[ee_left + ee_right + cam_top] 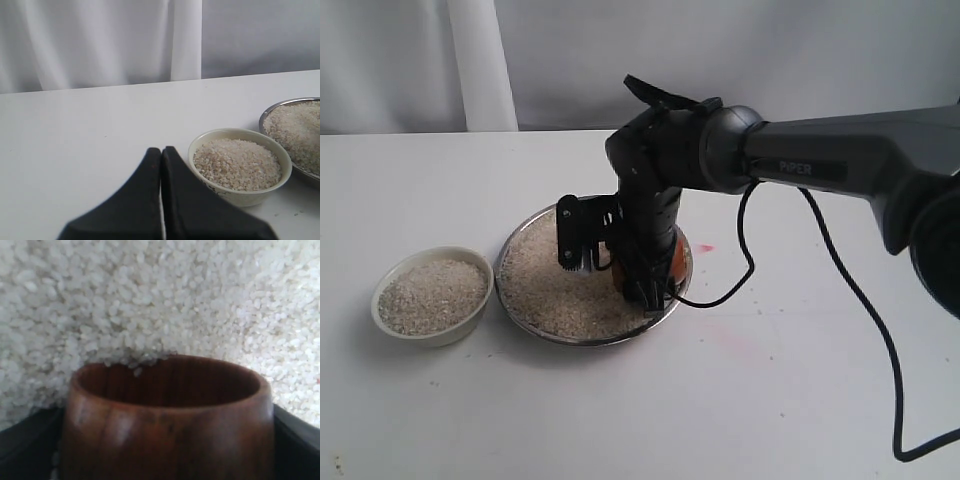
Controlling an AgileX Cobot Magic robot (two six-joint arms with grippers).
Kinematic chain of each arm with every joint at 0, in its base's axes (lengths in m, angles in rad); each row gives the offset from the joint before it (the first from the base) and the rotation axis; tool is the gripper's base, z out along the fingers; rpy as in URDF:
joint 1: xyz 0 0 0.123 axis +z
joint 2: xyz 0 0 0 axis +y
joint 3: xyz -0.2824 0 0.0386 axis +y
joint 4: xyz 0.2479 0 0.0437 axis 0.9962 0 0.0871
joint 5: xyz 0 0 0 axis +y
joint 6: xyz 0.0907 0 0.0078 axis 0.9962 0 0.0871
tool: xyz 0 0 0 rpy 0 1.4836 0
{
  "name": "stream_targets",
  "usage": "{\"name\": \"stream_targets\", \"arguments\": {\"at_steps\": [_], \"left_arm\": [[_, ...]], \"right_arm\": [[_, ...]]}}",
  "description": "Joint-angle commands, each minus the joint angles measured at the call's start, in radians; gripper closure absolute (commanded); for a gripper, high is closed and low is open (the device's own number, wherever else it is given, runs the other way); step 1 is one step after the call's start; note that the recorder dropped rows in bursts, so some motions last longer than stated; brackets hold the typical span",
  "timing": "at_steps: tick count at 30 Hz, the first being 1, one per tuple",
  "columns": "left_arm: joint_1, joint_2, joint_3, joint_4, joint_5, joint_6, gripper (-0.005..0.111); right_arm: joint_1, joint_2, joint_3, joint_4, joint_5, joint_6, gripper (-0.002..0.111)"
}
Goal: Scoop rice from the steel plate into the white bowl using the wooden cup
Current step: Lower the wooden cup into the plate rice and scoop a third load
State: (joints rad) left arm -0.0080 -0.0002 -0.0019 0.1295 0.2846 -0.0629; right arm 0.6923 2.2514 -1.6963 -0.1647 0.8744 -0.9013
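Observation:
The steel plate [588,343] holds a wide layer of rice [552,290]. My right gripper [618,268] reaches down into it, shut on the wooden cup [676,258], which the arm mostly hides in the exterior view. In the right wrist view the cup [167,425] lies on its side between the black fingers [25,442], its mouth pushed against the rice [150,300], a few grains at its rim. The white bowl [440,335] stands left of the plate, full of rice. My left gripper [161,155] is shut and empty, raised well short of the bowl [235,197].
A black cable [860,310] trails from the right arm across the table on the right. A white curtain [480,60] hangs behind the table's far edge. A faint pink mark [705,248] is on the table right of the plate.

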Motion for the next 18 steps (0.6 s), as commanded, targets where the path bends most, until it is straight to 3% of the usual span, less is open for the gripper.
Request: {"name": "stream_targets", "arguments": {"at_steps": [1, 18], "left_arm": [[-0.003, 0.0, 0.002, -0.008, -0.011, -0.005, 0.107], [-0.003, 0.0, 0.002, -0.008, -0.011, -0.005, 0.107]], "right_arm": [[-0.003, 0.009, 0.008, 0.096, -0.024, -0.048, 0.108], [0.008, 0.064, 0.008, 0.199, -0.194, -0.069, 0.108]]}}
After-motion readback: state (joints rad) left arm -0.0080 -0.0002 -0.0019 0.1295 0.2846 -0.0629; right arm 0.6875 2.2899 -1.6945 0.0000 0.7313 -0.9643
